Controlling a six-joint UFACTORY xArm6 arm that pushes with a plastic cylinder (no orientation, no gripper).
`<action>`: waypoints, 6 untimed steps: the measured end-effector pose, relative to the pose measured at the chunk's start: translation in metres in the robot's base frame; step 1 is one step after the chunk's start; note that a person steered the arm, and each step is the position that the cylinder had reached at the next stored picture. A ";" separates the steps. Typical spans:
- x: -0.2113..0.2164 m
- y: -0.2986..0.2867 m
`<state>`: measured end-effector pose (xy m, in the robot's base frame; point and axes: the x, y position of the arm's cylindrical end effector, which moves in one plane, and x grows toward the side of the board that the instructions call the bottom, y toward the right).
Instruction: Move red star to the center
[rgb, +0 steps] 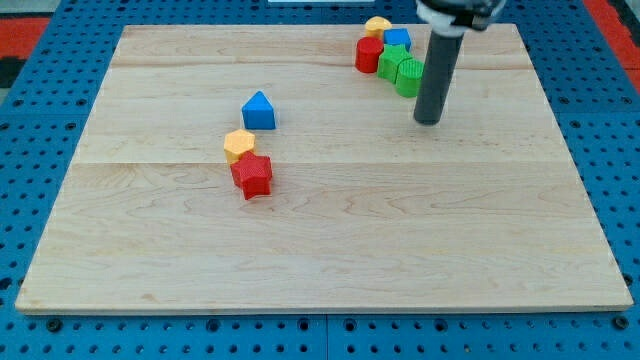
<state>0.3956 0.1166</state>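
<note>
One red star (252, 176) lies well apart from my tip (428, 121).

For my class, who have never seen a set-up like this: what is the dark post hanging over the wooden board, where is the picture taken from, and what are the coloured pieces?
The dark post is the end of a robot arm. It has no hand, so nothing is held; its lower end, my tip, slides along the wooden board and pushes blocks. There is one camera view, looking down at the board from in front.

Left of centre lie a red star, a yellow block touching it, and a blue block just above. At the view's top sits a cluster: a yellow block, blue block, red block and two green blocks. My tip stands just right of that cluster, far from the red star.
</note>
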 end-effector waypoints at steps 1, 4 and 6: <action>0.054 -0.045; 0.126 -0.217; 0.104 -0.223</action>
<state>0.4995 -0.1066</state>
